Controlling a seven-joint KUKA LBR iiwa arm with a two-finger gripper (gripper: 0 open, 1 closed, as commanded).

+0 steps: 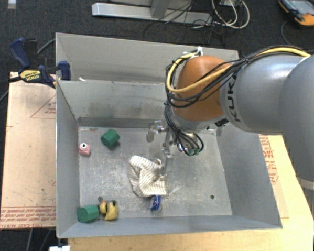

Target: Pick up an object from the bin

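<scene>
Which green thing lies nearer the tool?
The green block by the back wall; the green cylinder lies in the lower left corner, farther from the tool.

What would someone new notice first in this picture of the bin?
The big grey arm with its orange cover reaches in from the right, its pincer down at the crumpled checked cloth in the middle of the bin. A green block lies back left; a green cylinder and a yellow toy sit at the front left corner.

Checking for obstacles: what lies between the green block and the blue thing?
The cloth lies between the green block and the blue thing, as the camera view shows.
</scene>
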